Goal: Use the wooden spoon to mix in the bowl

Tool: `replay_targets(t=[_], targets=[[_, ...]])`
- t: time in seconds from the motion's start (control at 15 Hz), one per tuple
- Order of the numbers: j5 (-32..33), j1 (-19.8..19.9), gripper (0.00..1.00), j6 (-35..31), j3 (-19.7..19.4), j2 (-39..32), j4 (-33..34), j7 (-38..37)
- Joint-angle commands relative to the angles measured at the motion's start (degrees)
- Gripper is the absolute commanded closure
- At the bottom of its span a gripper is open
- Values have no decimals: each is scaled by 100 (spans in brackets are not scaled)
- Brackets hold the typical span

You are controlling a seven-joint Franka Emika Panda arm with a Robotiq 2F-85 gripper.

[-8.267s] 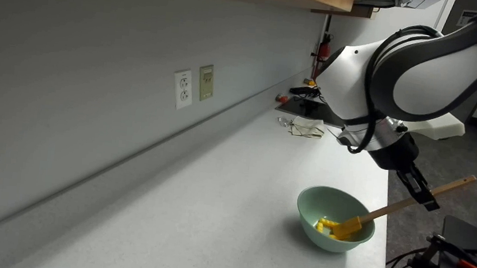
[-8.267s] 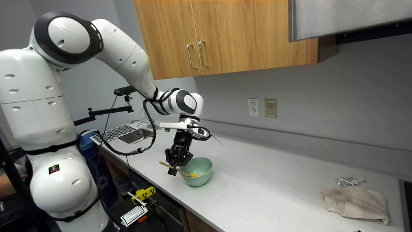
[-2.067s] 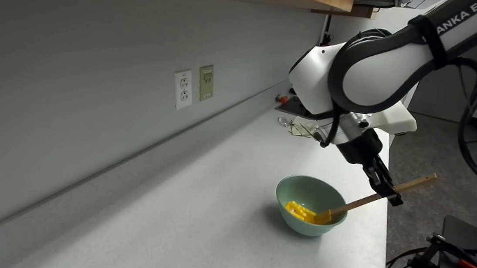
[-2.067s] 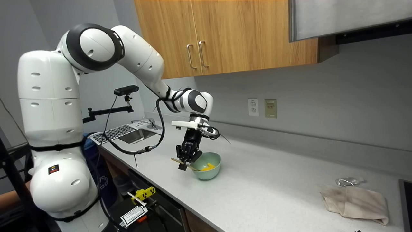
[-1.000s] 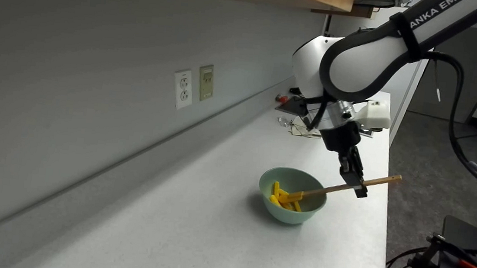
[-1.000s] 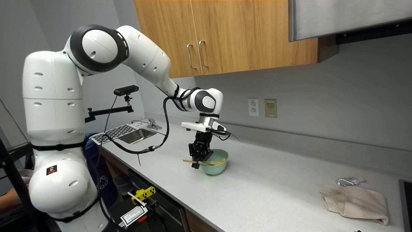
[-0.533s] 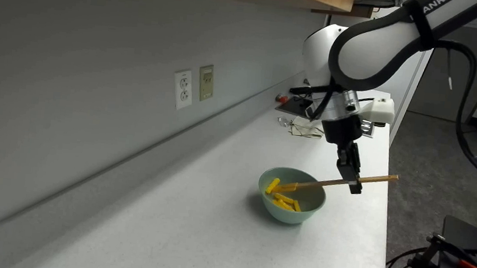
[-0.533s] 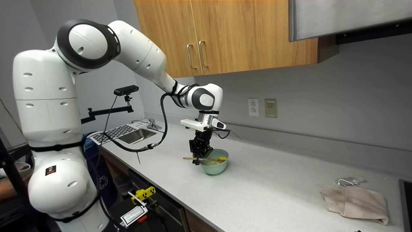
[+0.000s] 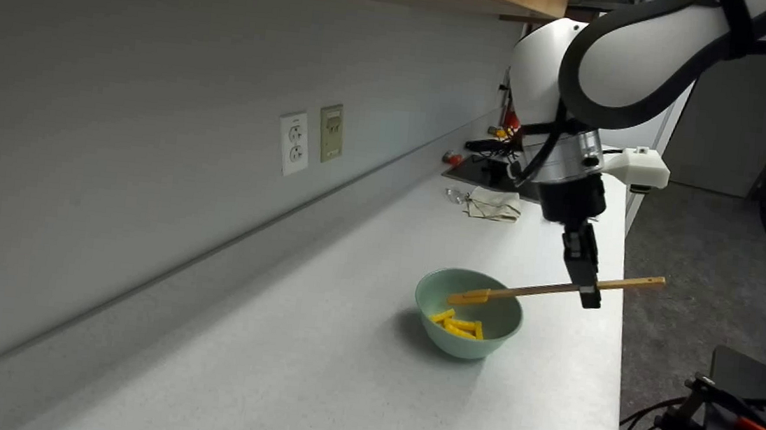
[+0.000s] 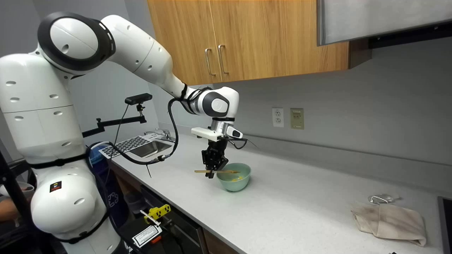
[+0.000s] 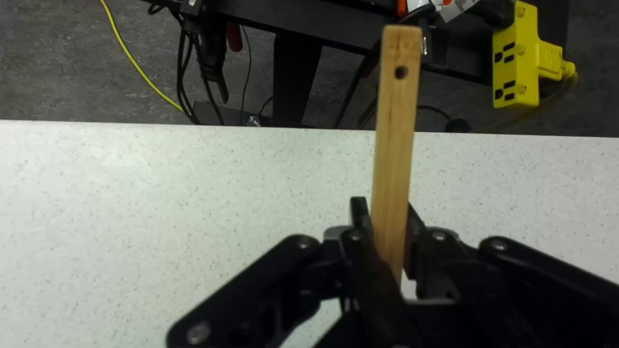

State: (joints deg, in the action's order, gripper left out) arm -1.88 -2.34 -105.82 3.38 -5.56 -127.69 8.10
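Wooden spoon clamped in the gripper, its head above the yellow pieces in the bowl.
In an exterior view we see the arm bent at a raised elbow, forearm toward four o'clock, gripper aimed just past six; the bowl sits at three from its grip. Recycling arrows mark the bin at that view's eight o'clock; at seven, a white tag bears print too small for us to read.

Wooden spoon now higher, above the yellow pieces; bowl farther from the counter edge; hand more upright.
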Motion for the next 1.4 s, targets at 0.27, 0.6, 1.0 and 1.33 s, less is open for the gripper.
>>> replay_targets(t=[0.27, 0.6, 1.0, 1.33], targets=[[-105, -47, 96, 77, 61, -28, -164, 106], [-89, -98, 96, 145, 133, -315, 114, 37], [2, -115, 57, 171, 158, -564, 343, -64], [58, -96, 21, 105, 133, -349, 289, -73]])
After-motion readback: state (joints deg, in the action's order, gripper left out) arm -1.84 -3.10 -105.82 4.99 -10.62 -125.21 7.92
